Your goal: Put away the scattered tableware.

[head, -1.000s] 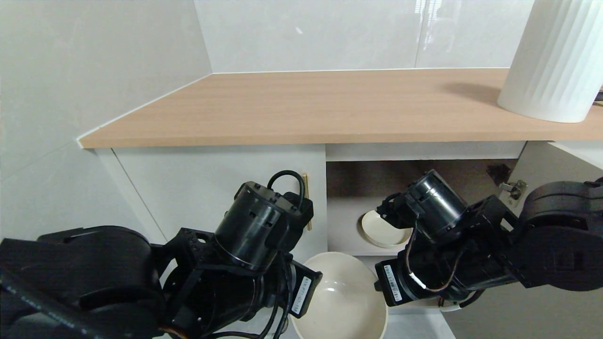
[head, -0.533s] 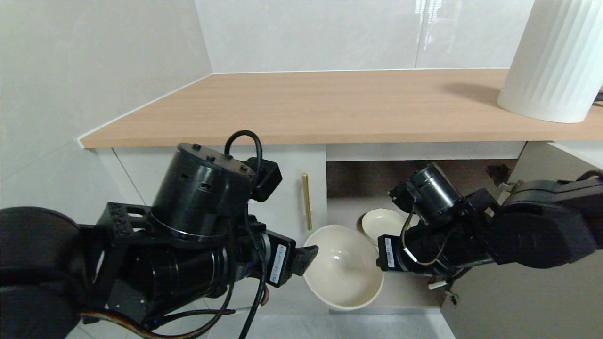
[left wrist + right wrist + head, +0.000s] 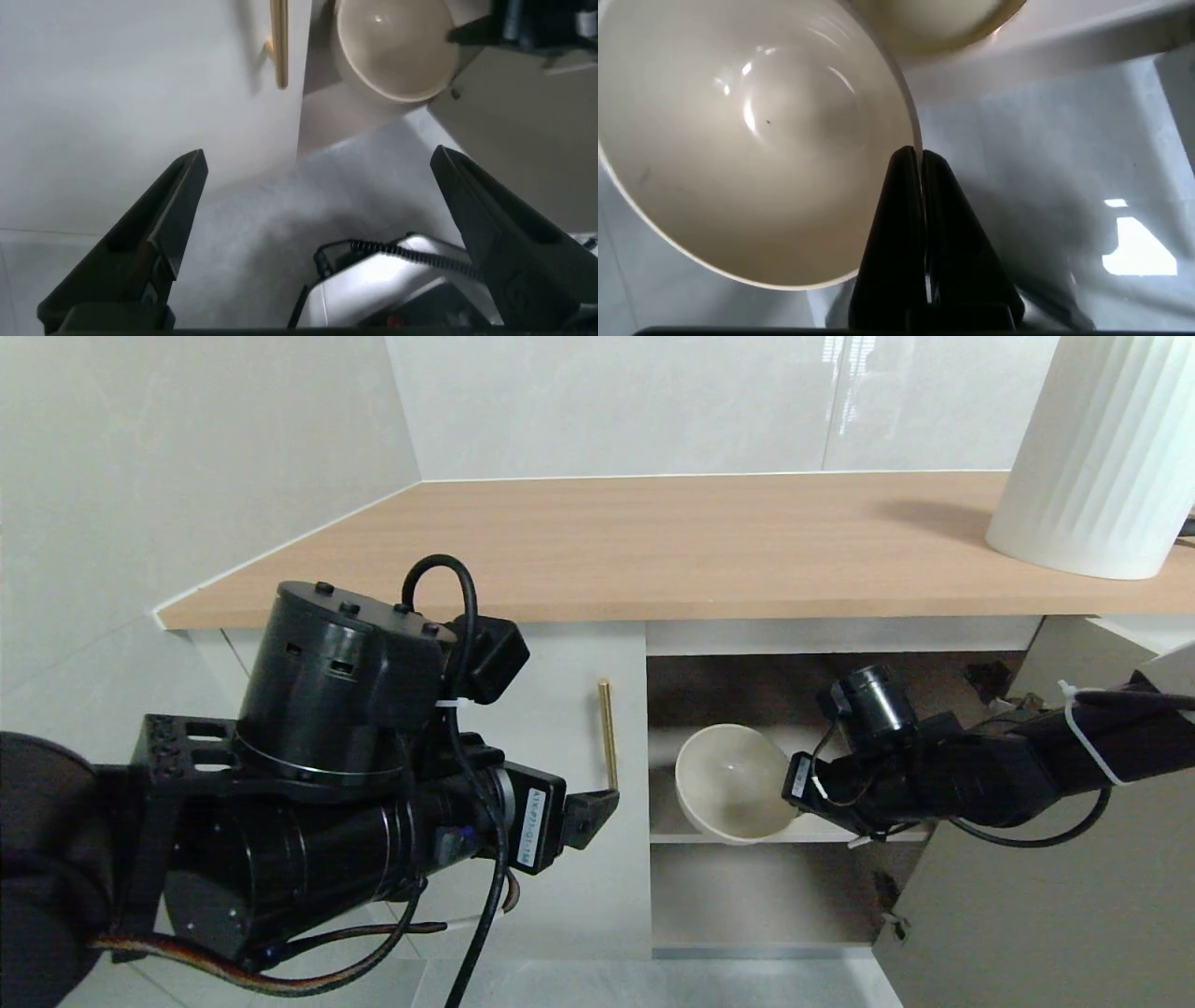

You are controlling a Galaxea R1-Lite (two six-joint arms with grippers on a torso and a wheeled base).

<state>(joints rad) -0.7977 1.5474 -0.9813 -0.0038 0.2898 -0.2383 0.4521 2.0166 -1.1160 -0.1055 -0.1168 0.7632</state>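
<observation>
Two grippers noted; right gripper [image 3: 921, 168] is pinched on the rim of the cream bowl [image 3: 733, 782], holding it tilted over the open cabinet's shelf [image 3: 661, 817] (a smaller dish [image 3: 934, 23] sits just beyond), presumably to slide it in; left gripper [image 3: 320, 163] hangs wide and empty near the door handle [image 3: 608, 733], clear of the opening.

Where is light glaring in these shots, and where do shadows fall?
Head view: glare streaks the wall tiles; the white ribbed container casts a shadow on the countertop. Right wrist view: bright glints inside the bowl held by the right claw; a light patch on the floor.
</observation>
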